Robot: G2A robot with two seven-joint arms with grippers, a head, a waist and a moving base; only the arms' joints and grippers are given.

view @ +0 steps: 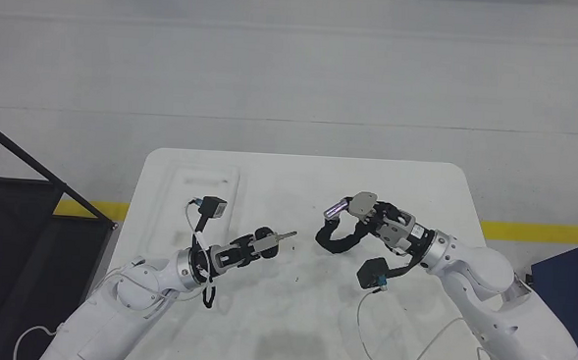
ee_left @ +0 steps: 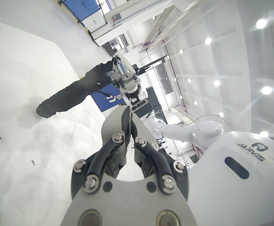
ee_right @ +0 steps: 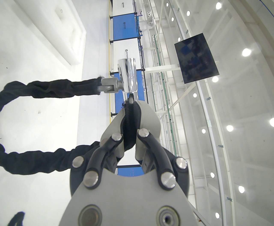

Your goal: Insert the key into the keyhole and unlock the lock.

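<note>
White table (view: 292, 318) under the key (view: 284, 237), tip toward the keyhole (ee_left: 126, 75) of the lock (view: 335, 211).

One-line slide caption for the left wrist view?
Left tool grips key aimed at keyhole of lock, not yet inserted.

Lock (ee_right: 127, 75): polished metal, mirror-glossy. Sleeve (ee_right: 53, 86): black woven cloth, fuzzy, frayed at the end. Key (ee_left: 130, 104): thin, dull metal. Left end effector (ee_left: 129, 116) and right end effector (ee_right: 131, 106): matt grey metal, rough black pads, shiny screws. Desk (view: 292, 318): smooth, matt white.
</note>
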